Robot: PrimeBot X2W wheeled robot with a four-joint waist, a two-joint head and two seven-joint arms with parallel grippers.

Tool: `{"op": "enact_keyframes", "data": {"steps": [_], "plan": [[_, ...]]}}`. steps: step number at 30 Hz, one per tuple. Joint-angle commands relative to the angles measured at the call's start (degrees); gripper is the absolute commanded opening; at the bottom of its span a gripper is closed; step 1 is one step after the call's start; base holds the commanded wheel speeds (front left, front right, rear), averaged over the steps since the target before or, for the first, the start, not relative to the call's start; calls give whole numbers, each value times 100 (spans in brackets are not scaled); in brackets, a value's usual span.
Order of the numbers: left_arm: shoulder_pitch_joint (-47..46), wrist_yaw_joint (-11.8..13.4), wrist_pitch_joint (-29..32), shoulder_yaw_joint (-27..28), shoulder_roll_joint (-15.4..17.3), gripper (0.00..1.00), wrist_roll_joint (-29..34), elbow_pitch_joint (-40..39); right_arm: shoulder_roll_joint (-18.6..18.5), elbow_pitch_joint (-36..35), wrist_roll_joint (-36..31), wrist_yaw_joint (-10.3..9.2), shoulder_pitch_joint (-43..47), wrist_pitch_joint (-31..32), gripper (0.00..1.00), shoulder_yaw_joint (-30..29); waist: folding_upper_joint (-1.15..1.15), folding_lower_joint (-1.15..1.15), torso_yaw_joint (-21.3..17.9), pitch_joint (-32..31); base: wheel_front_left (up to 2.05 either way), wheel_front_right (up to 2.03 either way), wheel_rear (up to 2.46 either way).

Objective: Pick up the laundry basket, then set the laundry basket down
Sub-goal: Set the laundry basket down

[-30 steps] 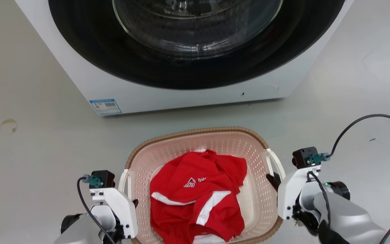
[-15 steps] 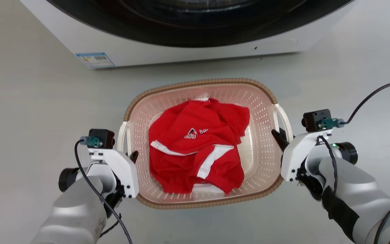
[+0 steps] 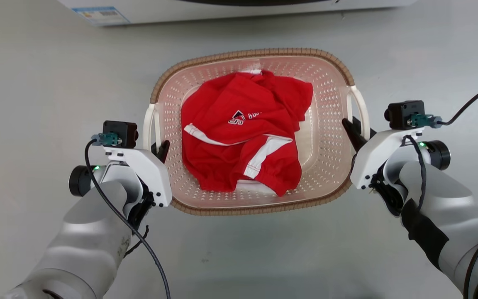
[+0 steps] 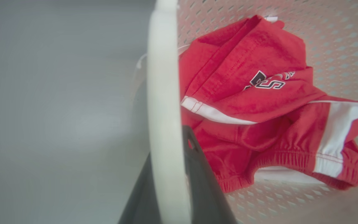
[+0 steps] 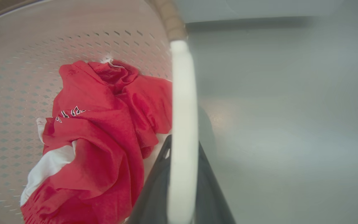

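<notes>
The laundry basket (image 3: 247, 54) is pale pink and perforated, with a brown woven rim. It lies in front of me with a red and white garment (image 3: 243, 133) inside. My left gripper (image 3: 159, 150) is shut on the basket's white left handle (image 3: 148, 124). My right gripper (image 3: 355, 129) is shut on the white right handle (image 3: 362, 109). In the left wrist view the handle (image 4: 163, 109) runs up between my dark fingers (image 4: 202, 186). In the right wrist view the other handle (image 5: 182, 109) likewise sits between my fingers (image 5: 154, 193). I cannot tell whether the basket's bottom touches the floor.
The white washer's lower front (image 3: 230, 9), with a blue label (image 3: 100, 15), stands just beyond the basket at the top edge. Grey floor (image 3: 35, 83) spreads on all sides. A black cable (image 3: 471, 99) trails from my right wrist.
The head camera has tilted down, so the washer has slid up toward the top edge. The basket looks larger and sits higher in the picture. Both grippers keep hold of its handles.
</notes>
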Motion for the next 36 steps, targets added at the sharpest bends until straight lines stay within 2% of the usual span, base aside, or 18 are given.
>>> {"op": "enact_keyframes", "data": {"steps": [1,8,16,27,36], "plan": [[-88,73,-108,66,637,0,59,264,-555,300,-48,-79,63,-132,0,-98,0,0,28,247,0,0,0],[-405,70,-352,28,647,0,115,265,-555,343,-152,-79,-246,-182,0,-279,0,0,74,724,0,0,0],[-720,69,-557,-4,641,0,162,265,-555,263,-825,-79,-564,-185,0,-1103,0,0,108,1080,0,0,0],[-793,69,-556,-204,656,0,234,205,-555,-23,-1657,-79,-339,-186,0,-1967,0,0,56,1148,0,0,0],[-834,68,-509,-298,697,0,174,197,-555,-265,-2141,-79,-105,-186,0,-2430,0,0,13,1172,0,0,0]]}}
